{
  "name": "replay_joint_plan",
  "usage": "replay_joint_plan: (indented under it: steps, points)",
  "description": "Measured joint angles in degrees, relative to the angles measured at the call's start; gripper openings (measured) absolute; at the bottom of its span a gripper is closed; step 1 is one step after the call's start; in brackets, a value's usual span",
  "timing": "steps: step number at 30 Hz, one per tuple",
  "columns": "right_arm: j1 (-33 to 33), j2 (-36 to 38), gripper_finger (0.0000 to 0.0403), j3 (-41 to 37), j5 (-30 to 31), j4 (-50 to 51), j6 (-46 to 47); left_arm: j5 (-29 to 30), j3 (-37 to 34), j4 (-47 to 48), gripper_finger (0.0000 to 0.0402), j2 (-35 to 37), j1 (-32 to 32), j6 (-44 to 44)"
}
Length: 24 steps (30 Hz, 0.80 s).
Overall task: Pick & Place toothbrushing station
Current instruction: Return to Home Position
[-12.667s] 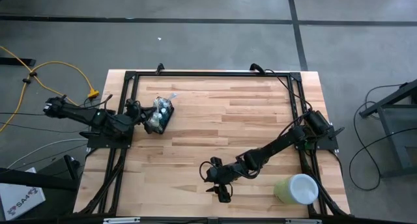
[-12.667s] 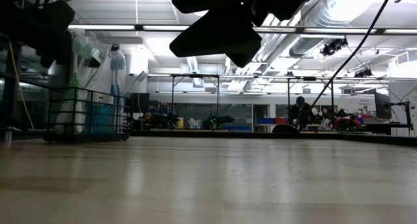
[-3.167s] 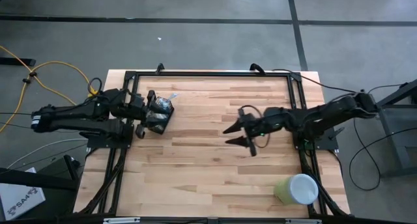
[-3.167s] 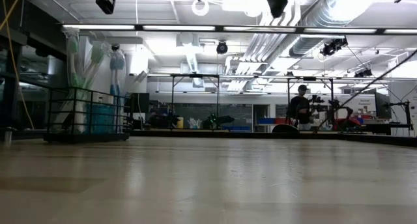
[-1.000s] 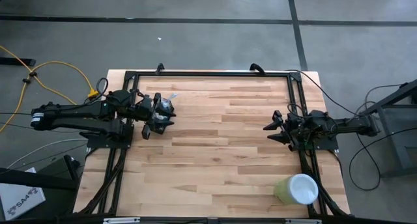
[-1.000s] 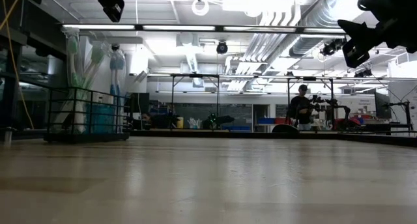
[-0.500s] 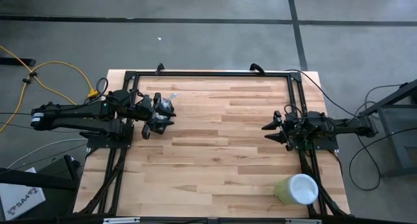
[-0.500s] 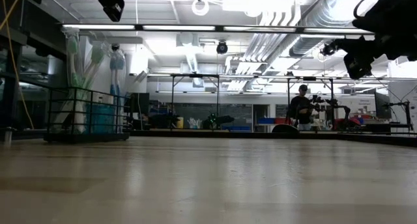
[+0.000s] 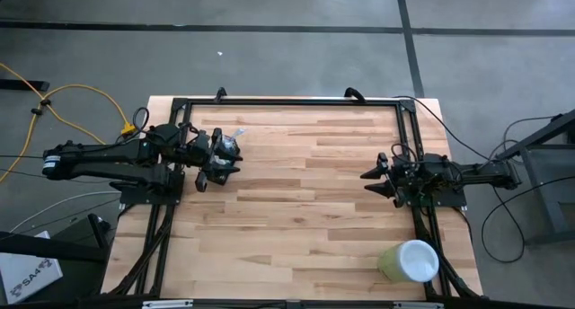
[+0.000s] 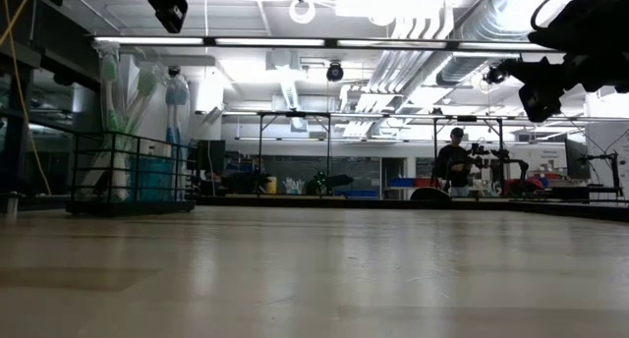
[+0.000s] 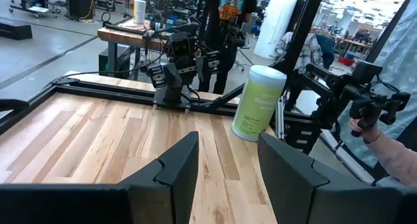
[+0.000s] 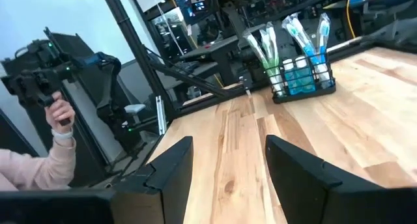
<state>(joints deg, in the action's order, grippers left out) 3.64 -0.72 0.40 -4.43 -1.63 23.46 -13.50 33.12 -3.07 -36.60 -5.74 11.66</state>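
The toothbrushing station [image 9: 228, 153], a small black wire-mesh holder with toothbrushes standing in it, rests on its base at the table's far left. It also shows in the low view [image 10: 130, 171] and the right wrist view [image 12: 301, 77]. My left gripper [image 9: 207, 161] hangs high above the station's left side [image 10: 172, 12]. It is open [image 11: 227, 165] with nothing between its fingers. My right gripper [image 9: 372, 182] is raised near the table's right edge [image 10: 536, 92], also open [image 12: 228, 165] and with nothing in it.
A pale green canister of wipes with a white lid lies near the table's front right corner [image 11: 258, 103]. A black frame [image 9: 287, 101] runs along the table's edges. A person's hand and pink sleeve [image 12: 55, 129] show beyond the table.
My right gripper has risen near the table's right edge and stays open.
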Motion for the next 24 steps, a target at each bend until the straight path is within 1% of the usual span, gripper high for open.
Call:
replay_joint_plan:
  steps: [4,6,8,11,13,17,20,24]
  points:
    - [0.0,-0.31,0.0184,0.0,-0.08,0.04,3.57,-0.02,0.0,0.02,0.0154,0.0,0.0,0.31]
    - [0.0,-0.32,0.0184,-0.04,-0.11,0.04,3.77,-0.58,0.0,0.04,0.0154,0.0,0.0,0.66]
    - [0.0,-0.32,0.0184,-0.04,-0.12,0.04,3.77,-4.14,0.02,0.04,0.0154,0.0,-0.07,-0.62]
    - [0.0,-0.32,0.0184,-0.04,-0.11,-0.11,3.77,-12.0,0.02,0.12,0.0154,0.12,-0.06,-4.46]
    - [0.0,-0.32,0.0184,-0.07,-0.11,-0.15,3.77,-14.84,0.02,0.24,0.0154,0.26,-0.61,-6.23]
    - [-0.01,-0.32,0.0184,-0.09,-0.15,-0.21,3.74,-13.43,-0.06,3.11,0.0154,1.01,-3.95,-8.07]
    - [0.0,-0.33,0.0184,-0.09,-0.16,-0.26,3.74,-12.82,-2.21,3.59,0.0154,1.49,-7.58,-8.17]
    - [0.0,-0.34,0.0184,-0.09,-0.17,-0.29,3.74,-12.68,-6.05,3.07,0.0154,2.65,-11.52,-6.11]
